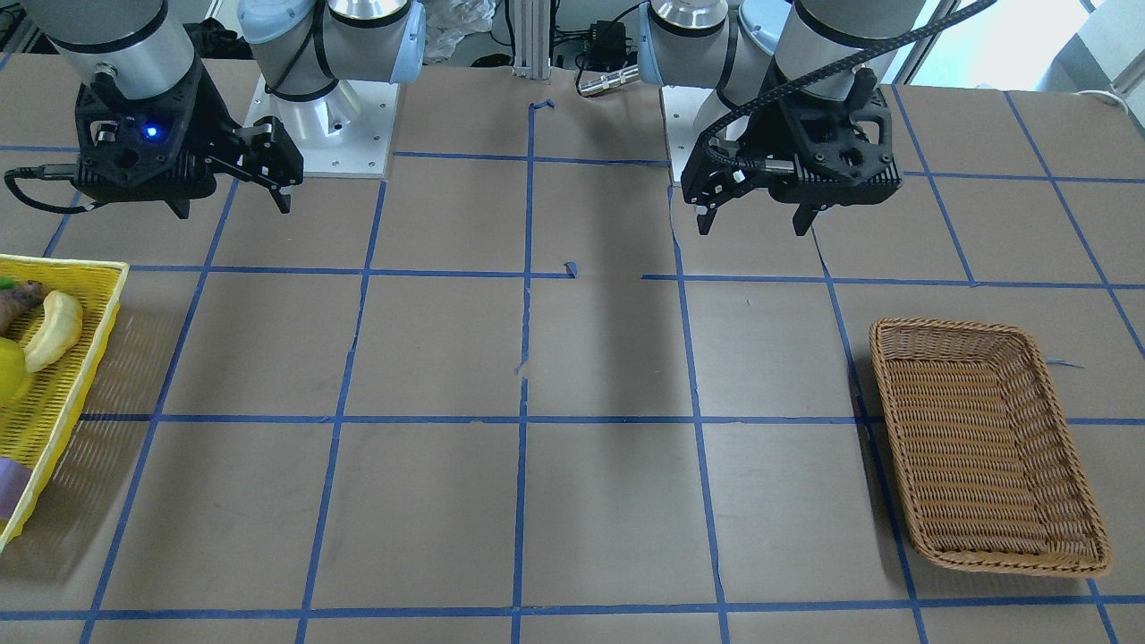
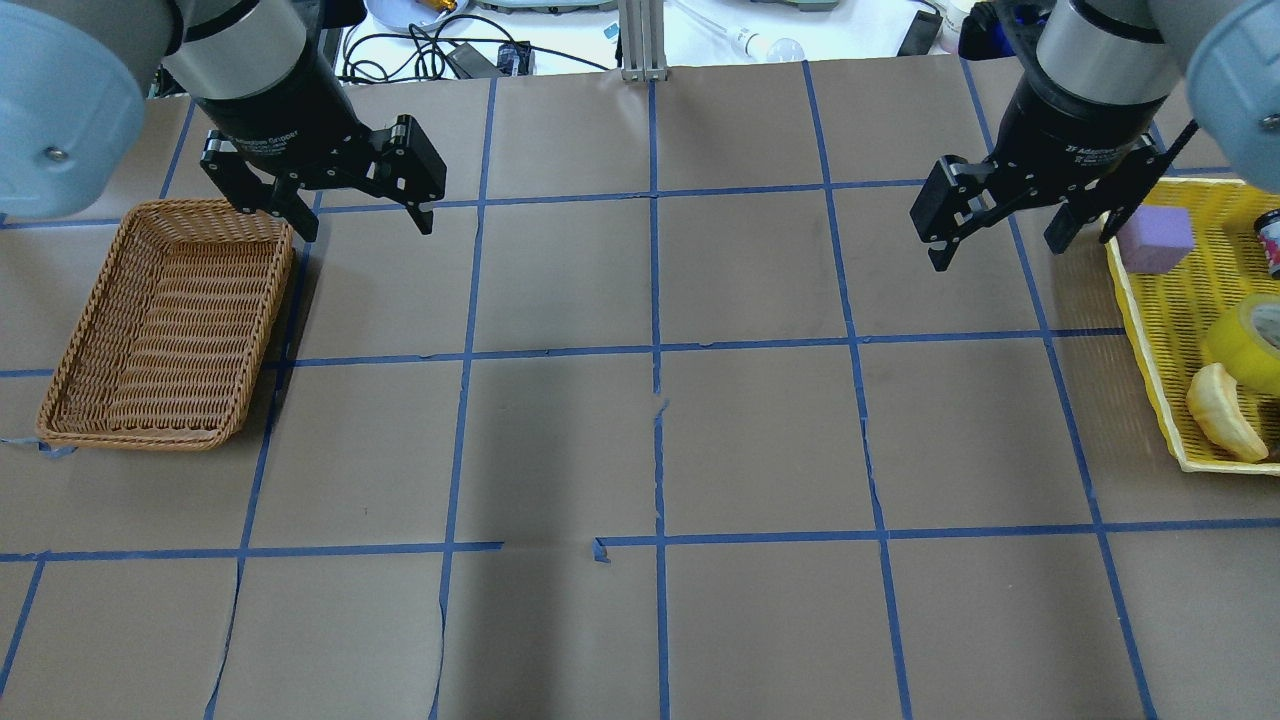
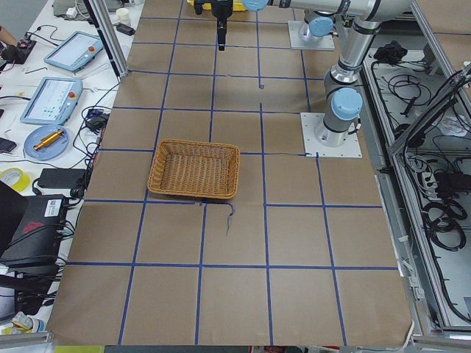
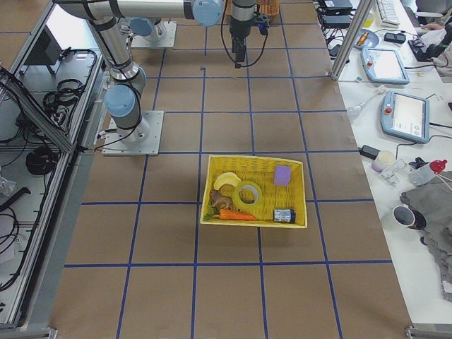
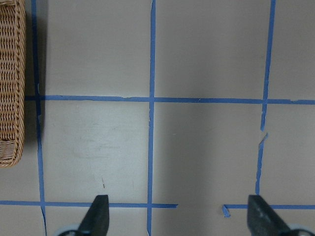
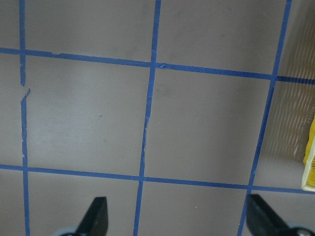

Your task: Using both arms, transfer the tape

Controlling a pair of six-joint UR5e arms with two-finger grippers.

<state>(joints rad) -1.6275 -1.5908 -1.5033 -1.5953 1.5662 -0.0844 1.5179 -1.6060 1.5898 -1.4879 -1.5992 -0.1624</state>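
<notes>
The tape (image 2: pixel 1243 338), a bright yellow roll, lies in the yellow basket (image 2: pixel 1150 345) at the table's right edge. It also shows in the exterior right view (image 4: pixel 248 194), and as a sliver at the edge of the front-facing view (image 1: pixel 7 371). My right gripper (image 2: pixel 997 252) hangs open and empty above the table, just left of that basket; it also shows in the front-facing view (image 1: pixel 234 207) and the right wrist view (image 6: pixel 177 219). My left gripper (image 2: pixel 365 228) hangs open and empty beside the brown wicker basket (image 2: pixel 60 400); it also shows in the front-facing view (image 1: pixel 752 224) and the left wrist view (image 5: pixel 178 219).
The yellow basket also holds a pale banana (image 2: pixel 1222 412), a purple block (image 2: pixel 1155 240), a carrot (image 4: pixel 236 215) and a small can (image 4: pixel 284 215). The wicker basket (image 1: pixel 894 333) holds nothing. Blue tape lines grid the brown paper tabletop. Cables and devices lie beyond the far edge.
</notes>
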